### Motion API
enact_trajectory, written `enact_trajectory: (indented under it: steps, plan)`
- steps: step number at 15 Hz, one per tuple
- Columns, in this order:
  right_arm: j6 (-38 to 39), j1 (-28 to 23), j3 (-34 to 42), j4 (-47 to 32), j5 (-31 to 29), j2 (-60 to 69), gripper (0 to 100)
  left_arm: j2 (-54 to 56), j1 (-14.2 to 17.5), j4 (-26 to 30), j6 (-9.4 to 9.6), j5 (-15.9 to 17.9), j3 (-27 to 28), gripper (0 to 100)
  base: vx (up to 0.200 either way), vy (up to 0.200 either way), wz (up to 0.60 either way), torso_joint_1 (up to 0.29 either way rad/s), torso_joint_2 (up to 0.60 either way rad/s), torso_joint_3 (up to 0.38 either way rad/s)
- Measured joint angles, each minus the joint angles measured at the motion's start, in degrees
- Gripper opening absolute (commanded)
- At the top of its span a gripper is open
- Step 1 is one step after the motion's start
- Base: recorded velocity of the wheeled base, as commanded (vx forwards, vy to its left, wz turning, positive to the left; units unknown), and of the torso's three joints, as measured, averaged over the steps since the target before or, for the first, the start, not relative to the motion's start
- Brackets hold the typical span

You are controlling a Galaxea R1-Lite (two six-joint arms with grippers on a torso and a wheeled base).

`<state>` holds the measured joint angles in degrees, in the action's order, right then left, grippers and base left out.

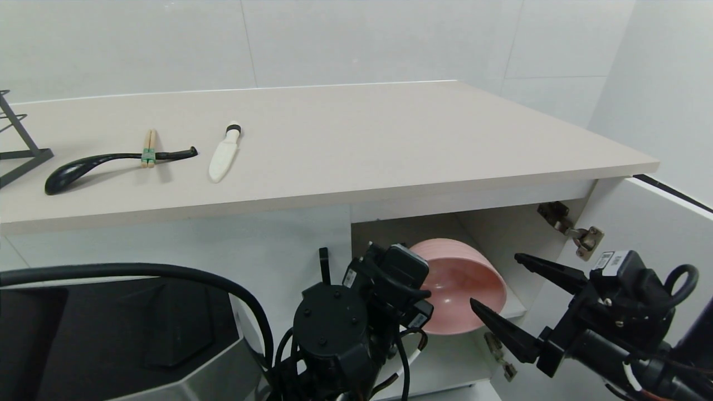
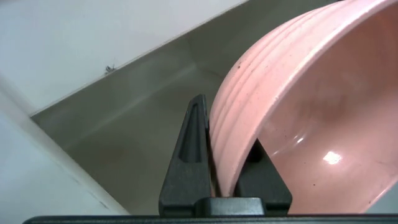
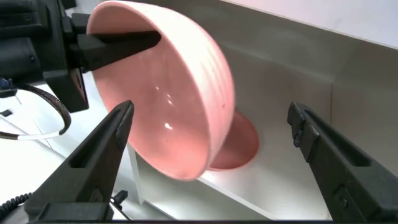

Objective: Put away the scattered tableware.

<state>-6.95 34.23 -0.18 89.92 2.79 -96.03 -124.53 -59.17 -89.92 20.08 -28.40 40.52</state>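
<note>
A pink ribbed bowl [image 1: 468, 287] hangs tilted inside the open lower cabinet, just above its white shelf [image 1: 515, 308]. My left gripper [image 1: 426, 292] is shut on the bowl's rim, one finger outside and one inside [image 2: 225, 134]. In the right wrist view the bowl [image 3: 174, 118] shows its inside, its foot low over the shelf [image 3: 267, 190]. My right gripper [image 1: 496, 280] stands open beside the bowl, in front of the cabinet opening, touching nothing [image 3: 210, 109]. On the countertop to the left lie a black ladle [image 1: 94, 166], a pair of chopsticks [image 1: 148, 147] and a white knife [image 1: 224, 153].
The cabinet door [image 1: 646, 223] stands swung open at the right, its hinge [image 1: 579, 234] close to my right gripper. A black wire rack [image 1: 19, 147] sits at the counter's left edge. The countertop [image 1: 418, 139] is bare on the right.
</note>
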Motion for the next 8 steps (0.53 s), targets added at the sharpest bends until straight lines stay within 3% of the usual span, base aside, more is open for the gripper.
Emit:
enact_trajectory:
  steps: [3, 6, 8]
  plan:
    - [0.02, -0.5, 0.0, 0.0, -0.01, -0.28, 100, -0.11, -0.59, -0.02, -1.22, 0.0, 0.11, 0, 0.0, 0.0, 0.0, 0.0, 0.0, 0.0]
    - [0.02, -1.66, 0.0, 0.02, 0.0, -0.37, 100, -0.17, -1.35, -0.02, -4.18, -0.83, 0.22, 0, 0.0, 0.0, 0.0, 0.0, 0.0, 0.0]
    - [0.02, -2.16, 0.0, 0.02, -0.01, -0.45, 100, -0.37, -1.4, -0.02, -5.08, -3.64, 0.57, 0, 0.0, 0.0, 0.0, 0.0, 0.0, 0.0]
